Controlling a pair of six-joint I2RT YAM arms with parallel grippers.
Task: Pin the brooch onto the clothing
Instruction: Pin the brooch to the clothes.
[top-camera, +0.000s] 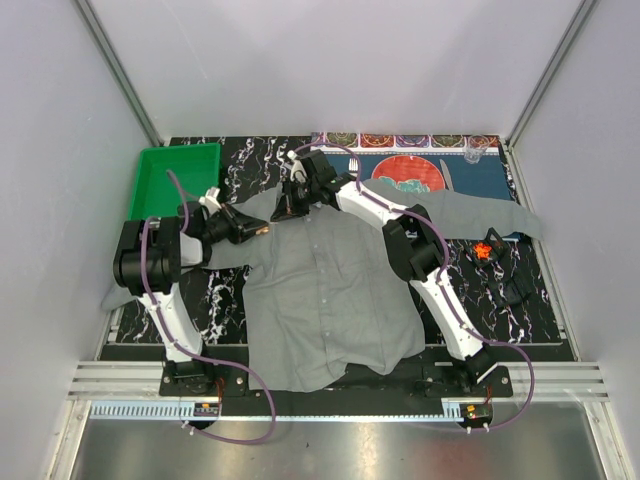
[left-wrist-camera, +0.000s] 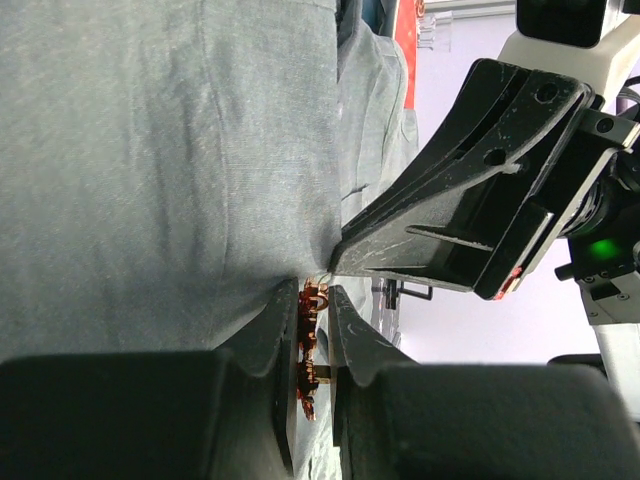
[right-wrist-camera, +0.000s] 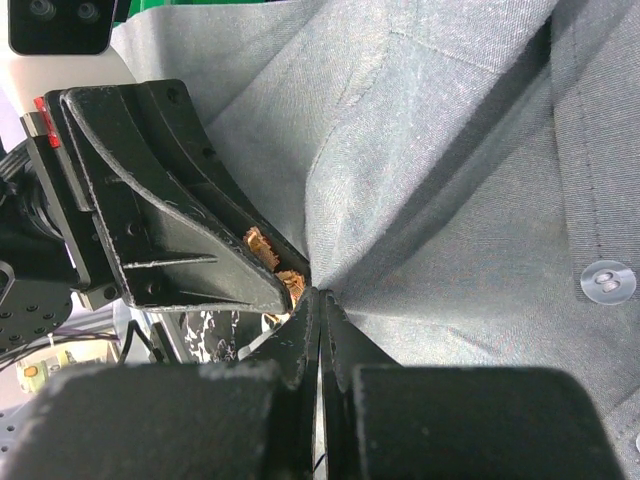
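A black tabletop (top-camera: 490, 300) veined in white like marble fills the floor of a small booth. Plain white walls (top-camera: 330, 60) close it on three sides, with slanted metal struts in the back corners and a ribbed metal rail (top-camera: 110, 378) along the near edge. A green tray (top-camera: 175, 180) sits at the back left corner. A blue patterned placemat (top-camera: 480, 180) printed with a red plate lies at the back right. A small orange thing (top-camera: 487, 249) rests on the bare marble near the right side.

The grey shirt (top-camera: 330, 290) lies spread front-up across the middle of the tabletop. One sleeve reaches over the placemat, and a pale button (right-wrist-camera: 607, 281) shows on the placket.

The two arms meet over its collar end, nose to nose. The left fingers (left-wrist-camera: 270, 335) stand narrowly apart, pinching a coppery brooch (left-wrist-camera: 312, 325) between them right at the cloth. The right fingers (right-wrist-camera: 342, 335) are pressed together on a pinch of shirt fabric, which puckers into creases toward their tips, almost touching the left pair.
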